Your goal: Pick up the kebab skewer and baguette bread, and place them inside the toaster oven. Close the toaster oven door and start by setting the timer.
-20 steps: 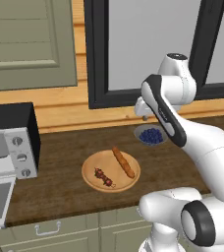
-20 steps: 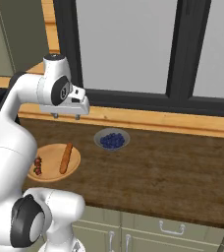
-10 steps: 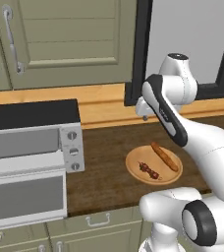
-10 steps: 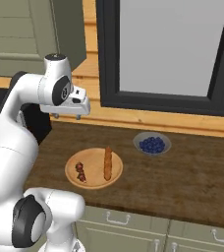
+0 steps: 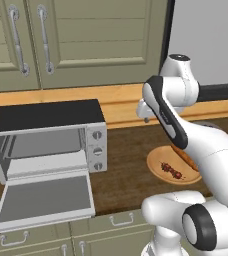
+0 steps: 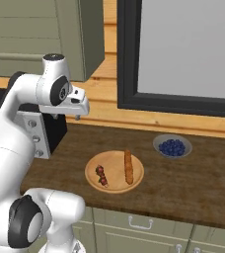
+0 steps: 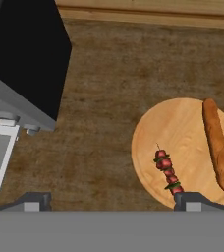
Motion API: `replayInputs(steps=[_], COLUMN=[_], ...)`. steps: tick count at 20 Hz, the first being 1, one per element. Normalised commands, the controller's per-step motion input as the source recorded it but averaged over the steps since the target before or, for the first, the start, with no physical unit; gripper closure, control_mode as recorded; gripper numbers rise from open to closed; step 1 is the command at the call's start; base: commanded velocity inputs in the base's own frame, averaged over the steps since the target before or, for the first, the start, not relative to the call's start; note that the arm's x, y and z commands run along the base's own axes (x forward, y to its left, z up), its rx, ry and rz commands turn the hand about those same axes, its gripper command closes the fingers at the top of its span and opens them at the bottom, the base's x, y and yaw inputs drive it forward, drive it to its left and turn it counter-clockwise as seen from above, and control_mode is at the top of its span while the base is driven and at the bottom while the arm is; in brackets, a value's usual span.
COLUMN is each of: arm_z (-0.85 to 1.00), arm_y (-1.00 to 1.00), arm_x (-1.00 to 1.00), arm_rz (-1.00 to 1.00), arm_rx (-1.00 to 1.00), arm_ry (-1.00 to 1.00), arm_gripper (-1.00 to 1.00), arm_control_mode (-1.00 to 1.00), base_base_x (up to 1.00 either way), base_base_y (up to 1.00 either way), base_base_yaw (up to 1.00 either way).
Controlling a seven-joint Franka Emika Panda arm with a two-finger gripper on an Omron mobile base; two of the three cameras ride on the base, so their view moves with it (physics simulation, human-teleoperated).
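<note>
Hovering above the table [image 6: 183, 183], the hand [image 7: 111, 199] was apart; kebab skewer [image 7: 167, 172] and baguette bread [image 7: 218, 145] lay on the wooden plate [image 7: 182, 133] beside the toaster oven [image 5: 51, 137].

A dark wooden counter [image 6: 193, 185] is being shown beneath the hand, backed by a light wood ledge [image 5: 121, 102]. Olive cabinet doors [image 5: 86, 40] with metal handles [image 5: 45, 42] are being seen above, off to one side. A black-framed window [image 6: 183, 54] is being shown behind, and drawers [image 6: 139, 225] are being shown below the counter edge.
</note>
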Motion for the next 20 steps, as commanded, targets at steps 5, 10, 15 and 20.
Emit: replayInputs(steps=[5, 10, 15, 20], arm_z=[0.00, 0.00, 0.00, 0.00], arm_y=[0.00, 0.00, 0.00, 0.00], arm_x=[0.00, 0.00, 0.00, 0.00], arm_rz=[0.00, 0.00, 0.00, 0.00], arm_rx=[0.00, 0.00, 0.00, 0.00], arm_ry=[0.00, 0.00, 0.00, 0.00], arm_gripper=[-1.00, -1.00, -1.00, -1.00], arm_control_mode=[1.00, 1.00, 1.00, -1.00], base_base_x=[0.00, 0.00, 0.00, 0.00], base_base_y=[0.00, 0.00, 0.00, 0.00], base_base_yaw=[0.00, 0.00, 0.00, 0.00])
